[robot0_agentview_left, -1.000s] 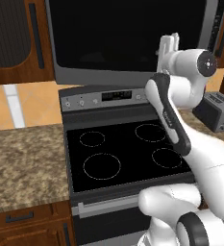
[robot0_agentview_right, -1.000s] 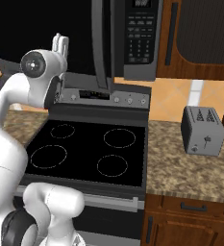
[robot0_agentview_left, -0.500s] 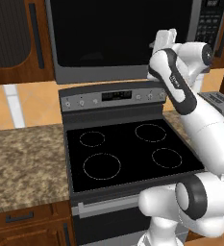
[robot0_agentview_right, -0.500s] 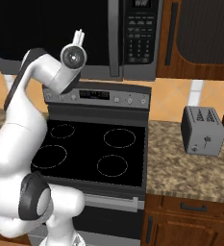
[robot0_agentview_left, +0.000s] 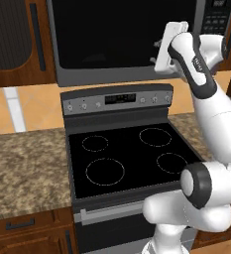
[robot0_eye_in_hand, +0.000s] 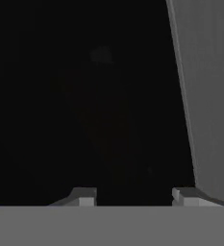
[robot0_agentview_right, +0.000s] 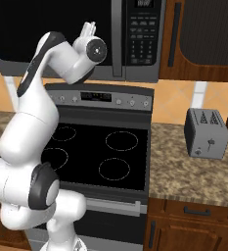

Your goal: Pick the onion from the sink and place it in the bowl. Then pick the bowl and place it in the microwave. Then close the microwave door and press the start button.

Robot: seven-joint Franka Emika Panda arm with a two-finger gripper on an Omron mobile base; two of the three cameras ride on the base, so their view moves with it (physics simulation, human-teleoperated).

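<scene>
The microwave door [robot0_agentview_left: 122, 37] is where the hand works now: the gripper [robot0_agentview_left: 162, 49] sits in the upper right of the left base view, pressed close to the dark glass near its right edge, and in the upper middle of the right base view it pokes up against the same panel. In the hand view its two fingertips [robot0_eye_in_hand: 84, 197] rise at the bottom edge with a clear gap between them and nothing in that gap, so the hand grasps nothing; whether it is widening or narrowing I cannot tell. The door looks shut, or close to it, though the dark glass makes this hard to judge. Next outward, the keypad [robot0_agentview_right: 144, 34] stands just right of the door's grey frame [robot0_eye_in_hand: 205, 96]. The risk from here is that the hand, so near the glass, slides along it and catches the frame on its way to the start button, or that a half-spread finger strikes a neighbouring key. If the door is not fully latched, pressing start would do nothing. Below, the stovetop [robot0_agentview_left: 132, 158] is bare.
</scene>
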